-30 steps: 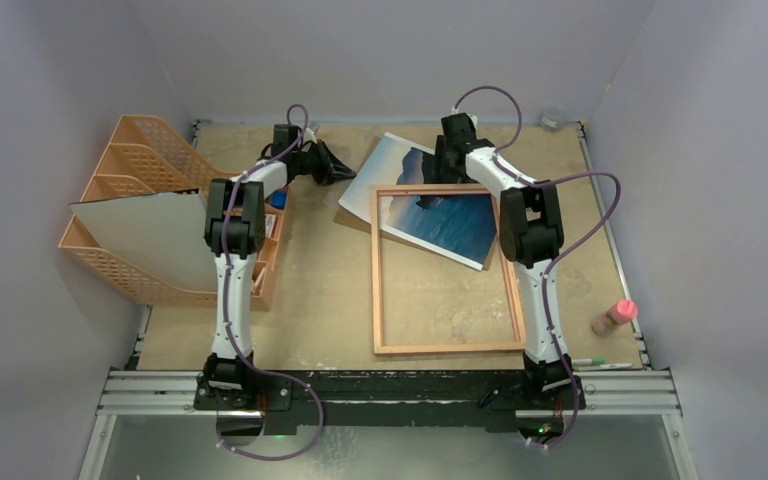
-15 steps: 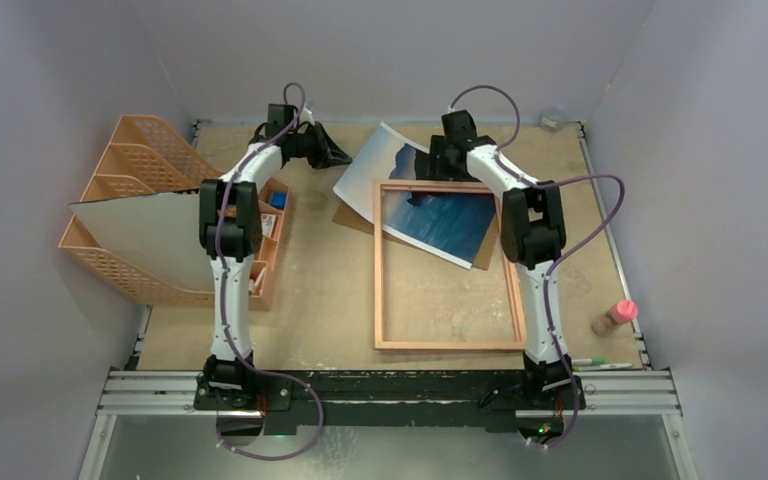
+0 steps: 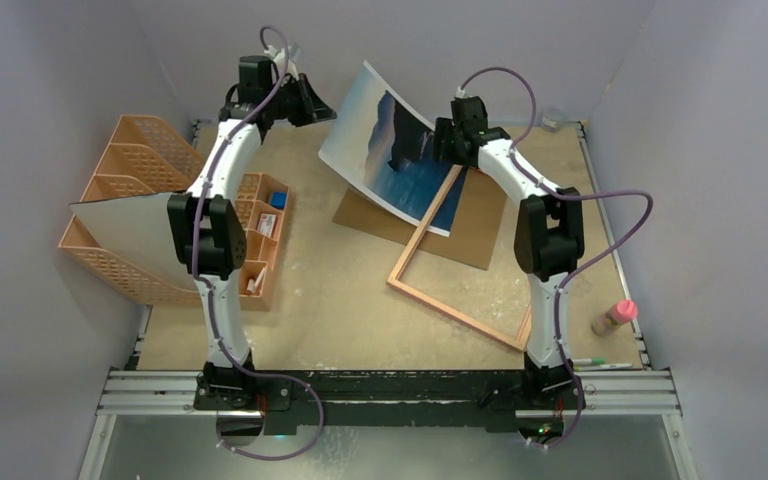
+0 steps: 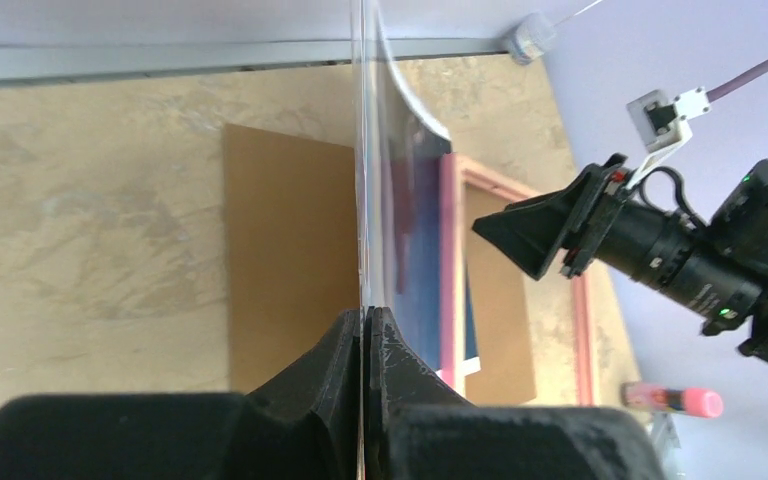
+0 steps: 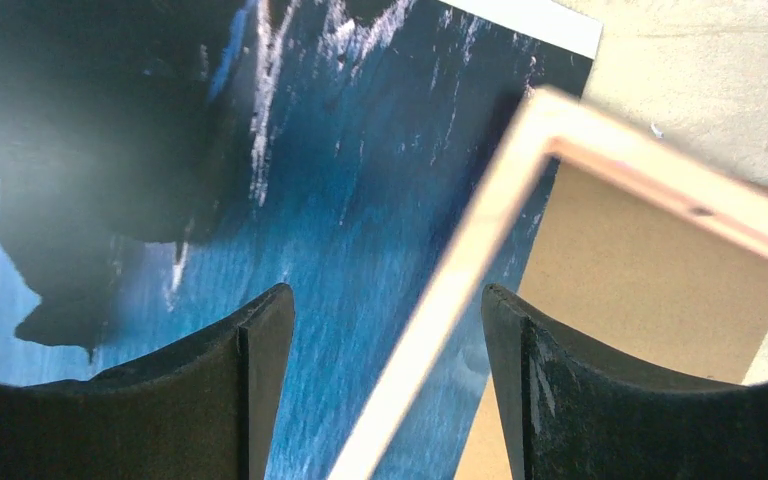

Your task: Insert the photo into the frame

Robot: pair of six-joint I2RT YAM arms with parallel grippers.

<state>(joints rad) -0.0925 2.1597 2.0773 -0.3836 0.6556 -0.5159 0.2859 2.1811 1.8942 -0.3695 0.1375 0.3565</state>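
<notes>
Beyond the frame, left tool pinches the photo.

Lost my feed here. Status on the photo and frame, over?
Left gripper shut on photo edge, photo raised. Right gripper open over frame rim. Photo's lower end under that rim. Brown backing board beneath both.

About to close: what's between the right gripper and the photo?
A tan rail of the frame crosses over the photo, between the fingers of the open right gripper; seen in the right wrist view.
</notes>
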